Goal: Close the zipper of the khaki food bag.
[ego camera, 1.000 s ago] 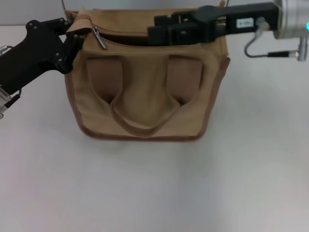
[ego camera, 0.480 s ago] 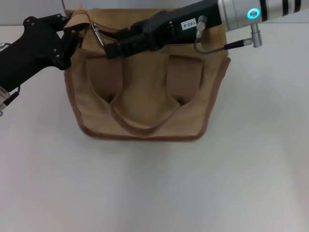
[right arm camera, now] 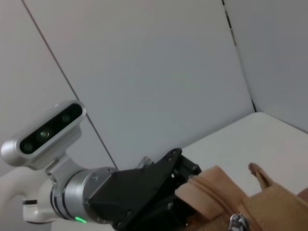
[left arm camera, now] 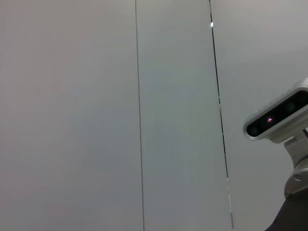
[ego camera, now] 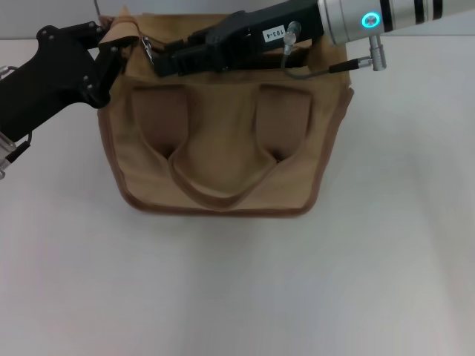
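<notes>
The khaki food bag point(ego camera: 223, 159) stands on the white table, one looped handle facing me. My left gripper point(ego camera: 111, 46) is shut on the bag's top left corner; the right wrist view shows it point(right arm camera: 185, 190) clamped on that khaki corner point(right arm camera: 204, 185). My right gripper point(ego camera: 158, 63) reaches across the bag's top from the right, its tip right beside the silver zipper pull point(ego camera: 148, 50) near the left end. The pull point(right arm camera: 236, 222) and a stretch of the zipper point(right arm camera: 219, 199) show in the right wrist view. The rest of the zipper is hidden under my right arm.
The white table point(ego camera: 237, 289) spreads in front of and beside the bag. A grey panelled wall point(left arm camera: 144, 115) stands behind. The right arm's wrist camera point(left arm camera: 279, 118) shows in the left wrist view.
My right gripper has swept left along the bag's top, from above the handle's right end to the zipper pull. The left gripper and the bag have stayed in place.
</notes>
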Controlling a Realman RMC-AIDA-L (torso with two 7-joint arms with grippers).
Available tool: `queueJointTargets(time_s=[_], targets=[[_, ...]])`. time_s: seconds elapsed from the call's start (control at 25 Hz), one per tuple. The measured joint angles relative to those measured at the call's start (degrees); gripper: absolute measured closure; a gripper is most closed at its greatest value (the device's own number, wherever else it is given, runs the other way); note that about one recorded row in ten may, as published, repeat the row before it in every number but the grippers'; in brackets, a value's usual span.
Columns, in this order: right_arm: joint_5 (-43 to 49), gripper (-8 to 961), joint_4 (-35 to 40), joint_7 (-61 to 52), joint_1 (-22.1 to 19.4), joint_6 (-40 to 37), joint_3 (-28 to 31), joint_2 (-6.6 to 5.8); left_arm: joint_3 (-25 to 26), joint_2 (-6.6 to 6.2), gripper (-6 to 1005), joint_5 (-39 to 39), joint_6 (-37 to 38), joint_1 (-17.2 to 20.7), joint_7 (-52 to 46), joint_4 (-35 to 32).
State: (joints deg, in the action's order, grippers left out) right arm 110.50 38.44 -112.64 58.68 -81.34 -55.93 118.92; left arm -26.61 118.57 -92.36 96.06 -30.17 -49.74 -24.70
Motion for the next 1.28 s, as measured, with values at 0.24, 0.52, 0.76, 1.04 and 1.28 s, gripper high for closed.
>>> queueJointTargets(time_s=[0.24, 0.52, 0.76, 1.04, 1.28], targets=[[-0.24, 566, 0.05, 0.04, 0.25, 1.42, -1.36, 0.31, -0.13, 0.06, 954, 0.00, 0.00, -0.14, 0.00, 0.06], [-0.29, 567, -0.37, 0.04, 0.73, 1.72, -1.46, 0.57, -0.18, 0.09, 951, 0.00, 0.06, -0.76, -0.04, 0.60], [-0.85, 579, -0.75, 0.04, 1.06, 3.21, -2.38, 0.71, 0.13, 0.09, 949, -0.01, 0.13, -1.99, -0.03, 1.78], [-4.03, 592, -1.01, -0.04, 0.84, 5.51, -6.69, 0.70, 0.24, 0.14, 946, 0.52, -0.19, -3.02, 0.74, 3.08], [-4.10, 604, -0.98, -0.07, 0.45, 5.63, -6.56, 0.71, 0.24, 0.05, 944, 1.79, -0.19, -1.97, 0.68, 3.08]])
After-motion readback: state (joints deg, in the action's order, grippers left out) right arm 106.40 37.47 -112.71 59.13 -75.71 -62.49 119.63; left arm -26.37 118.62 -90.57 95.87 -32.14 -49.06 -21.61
